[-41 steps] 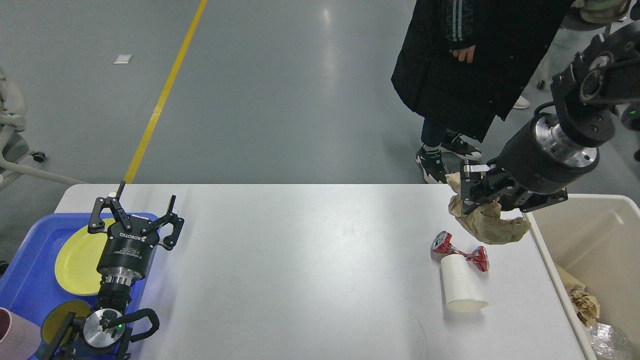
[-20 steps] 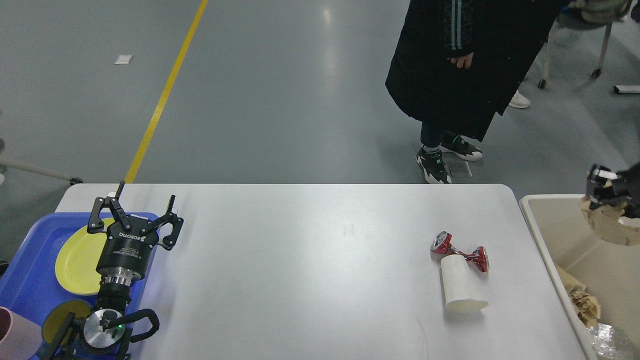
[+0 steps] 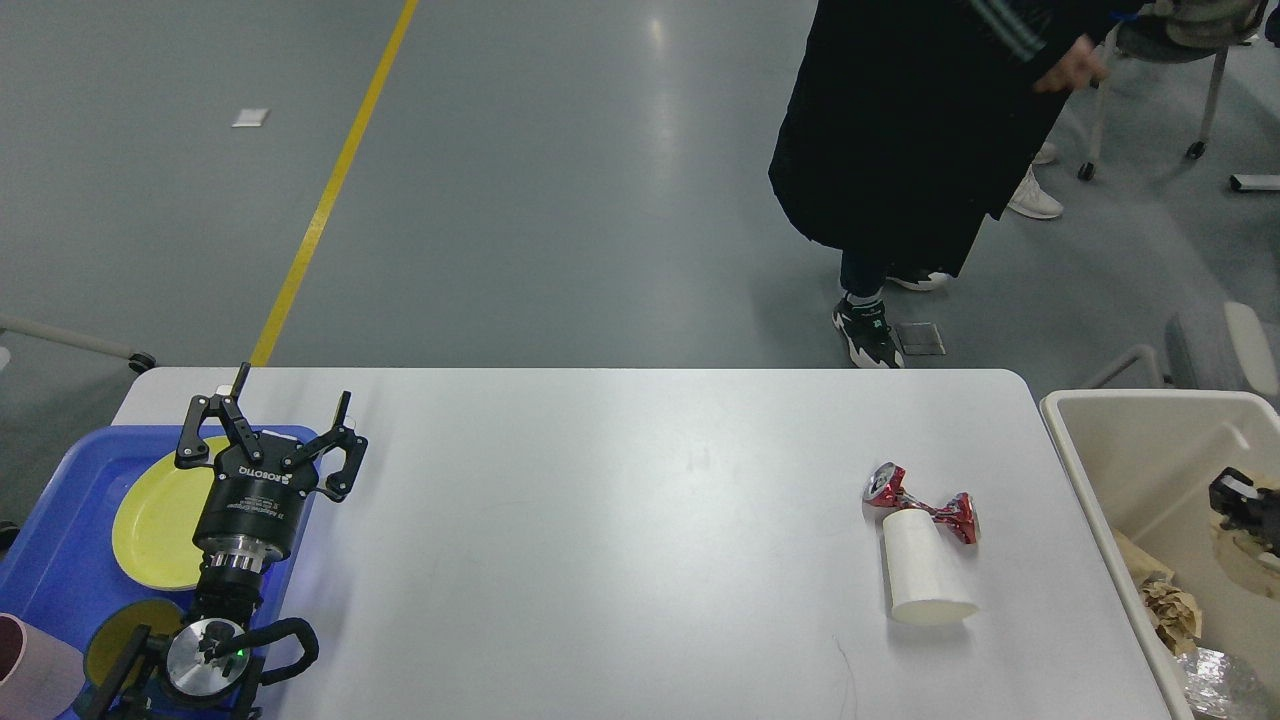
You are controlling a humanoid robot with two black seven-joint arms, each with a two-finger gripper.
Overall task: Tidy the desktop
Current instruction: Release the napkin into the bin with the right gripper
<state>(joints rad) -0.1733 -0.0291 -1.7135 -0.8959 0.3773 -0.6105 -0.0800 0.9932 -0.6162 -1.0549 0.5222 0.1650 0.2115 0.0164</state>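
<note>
The white tabletop fills the lower middle of our head view, between a blue tray at its left end and a beige bin just past its right end. Toward the tabletop's right side a white paper cup lies on its side, its closed end touching a crushed red can that lies just behind it.

Our left gripper hangs over the tabletop's left end at the tray's inner edge, its two black fingers spread wide with nothing between them. On the tray beside it sits a yellow plate; nearer us a darker yellow dish shows partly behind our left arm, and a pink cup stands at the tray's near corner.

Our right gripper appears only as a small dark shape at the frame's right edge, down inside the bin and against a piece of crumpled brown paper; we cannot tell whether it grips the paper or how far it is parted. More crumpled brown paper and a scrap of silver foil lie in the bin's near end.

Beyond the tabletop, a person in a long black coat stands on the grey floor, and a yellow line runs across it.
</note>
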